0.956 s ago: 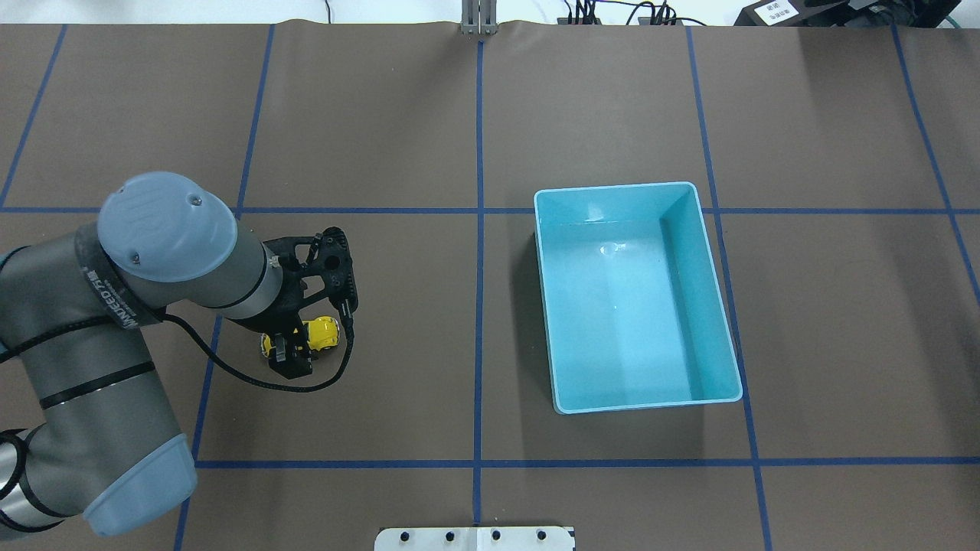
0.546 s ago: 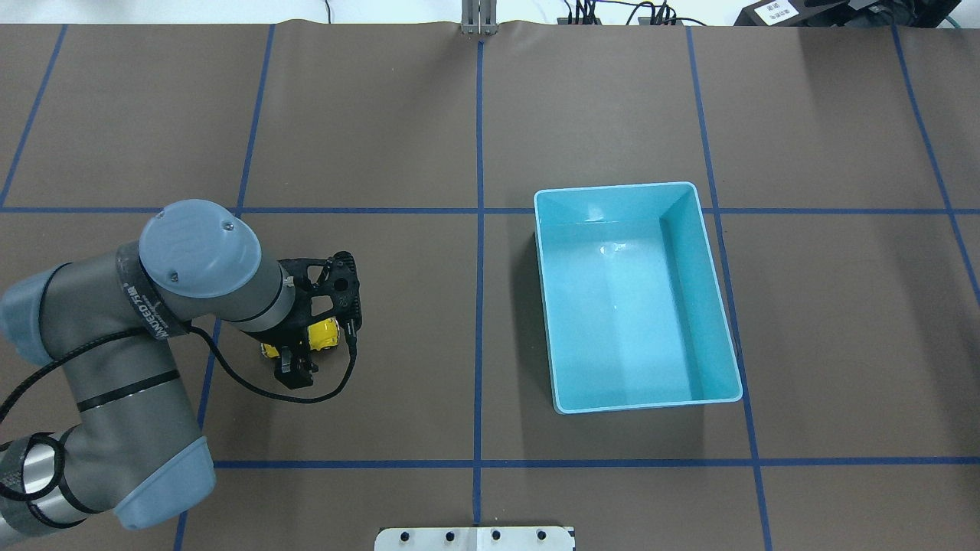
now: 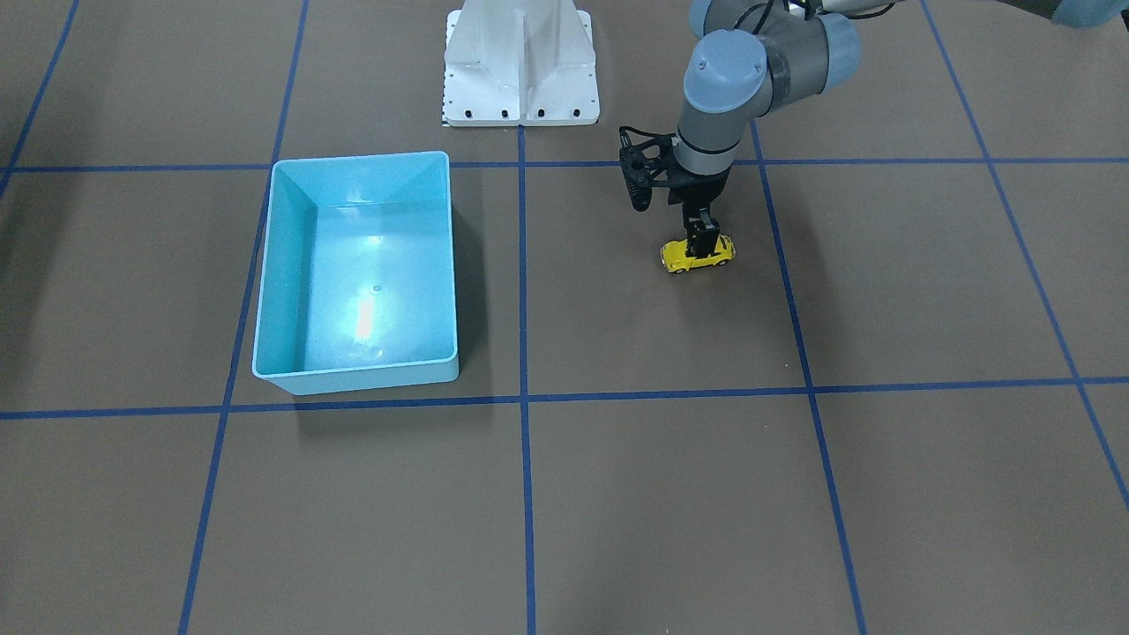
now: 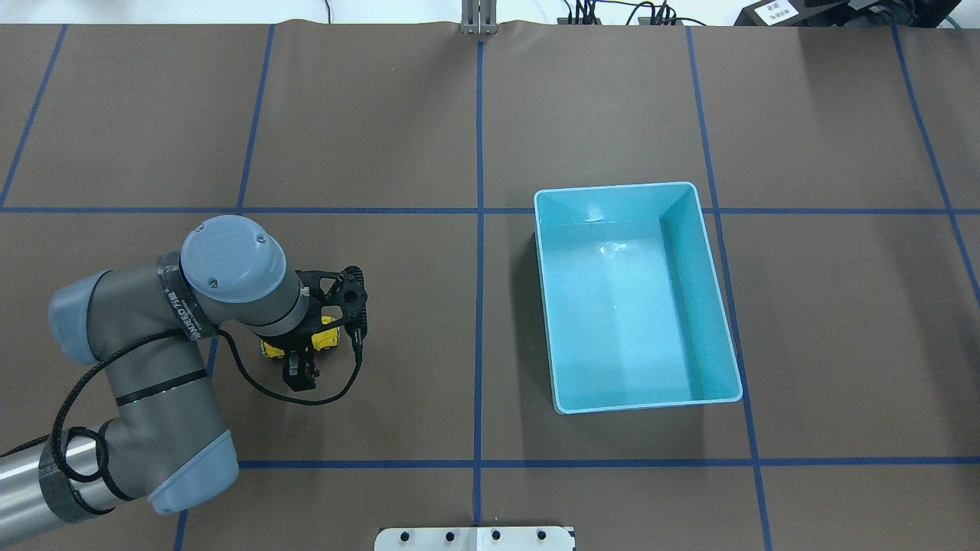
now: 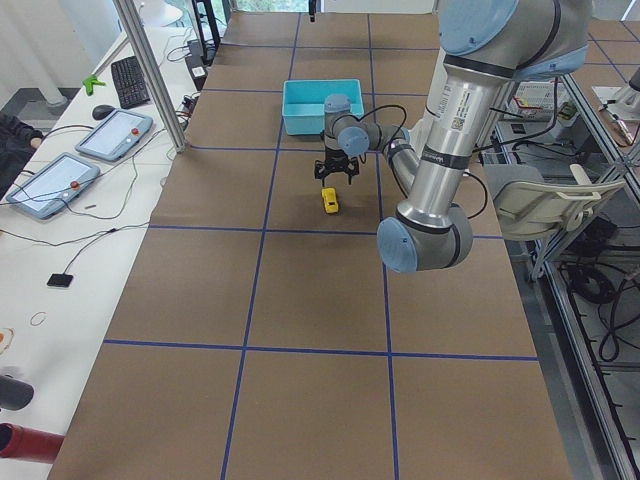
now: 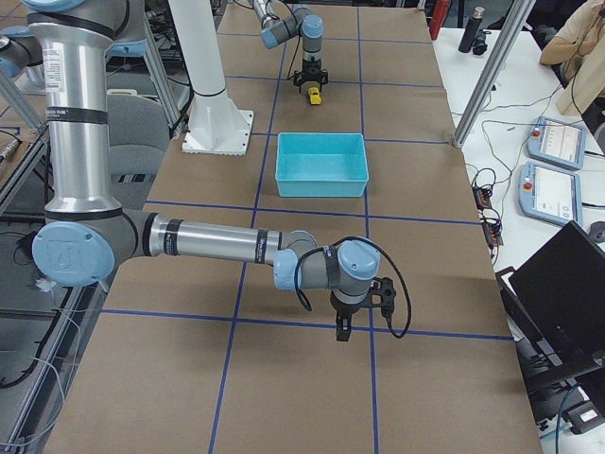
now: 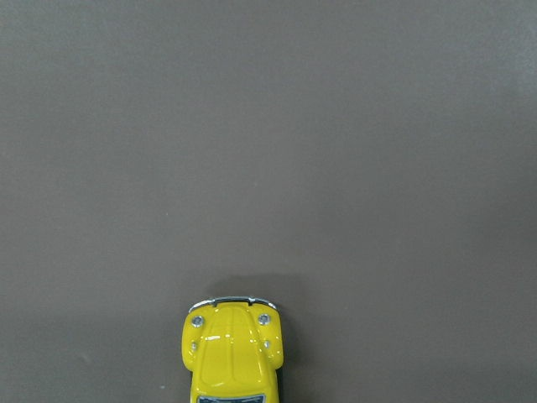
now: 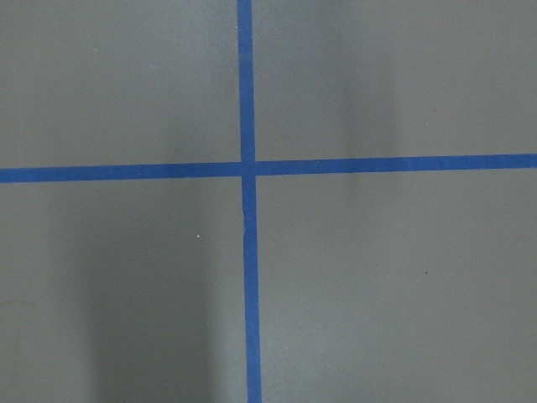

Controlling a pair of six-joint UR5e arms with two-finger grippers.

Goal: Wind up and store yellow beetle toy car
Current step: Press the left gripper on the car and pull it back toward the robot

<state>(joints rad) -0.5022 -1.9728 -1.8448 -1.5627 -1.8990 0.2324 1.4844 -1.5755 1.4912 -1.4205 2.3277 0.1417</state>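
Lowered since the earlier frames, the left arm (image 3: pixel 723 79) is held upright over the yellow beetle toy car (image 3: pixel 697 255), kept wheels-down on the table (image 3: pixel 617 494) and clear of the open left gripper (image 3: pixel 703 240). The light blue bin (image 3: pixel 273 291) is set well apart, with only a blue tape line (image 3: pixel 522 291) between. Whether the right gripper (image 6: pixel 342 326) is spread or closed cannot be told.

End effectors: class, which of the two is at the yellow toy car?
The left end effector, down over the yellow beetle toy car; the right end effector hangs over a tape crossing elsewhere.
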